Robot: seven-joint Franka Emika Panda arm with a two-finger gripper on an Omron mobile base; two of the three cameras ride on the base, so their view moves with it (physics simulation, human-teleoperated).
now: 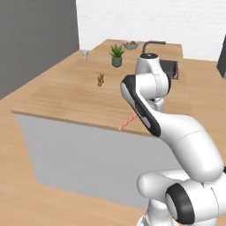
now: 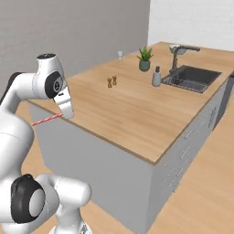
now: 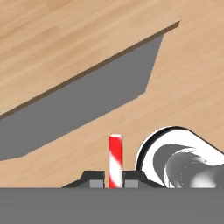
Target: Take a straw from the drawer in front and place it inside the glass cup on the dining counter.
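My gripper (image 2: 66,112) is shut on the straw (image 2: 45,119), a red-and-white striped stick that juts out sideways just above the near edge of the dining counter (image 2: 128,109). In the hand view the straw (image 3: 115,159) rises between the two fingertips of the gripper (image 3: 115,183), with the counter (image 3: 52,39) and its grey base beyond. From the left the straw (image 1: 128,122) pokes out from behind my forearm. The glass cup (image 1: 84,54) stands far off by the counter's left edge. Drawer fronts are in view on the island's right side.
On the counter stand a pair of brown shakers (image 2: 112,81), a potted plant (image 2: 145,58), a soap bottle (image 2: 156,77), a faucet (image 2: 180,52) over the dark sink (image 2: 194,77), and a fruit bowl (image 1: 130,44) at the back. Wood floor surrounds the island.
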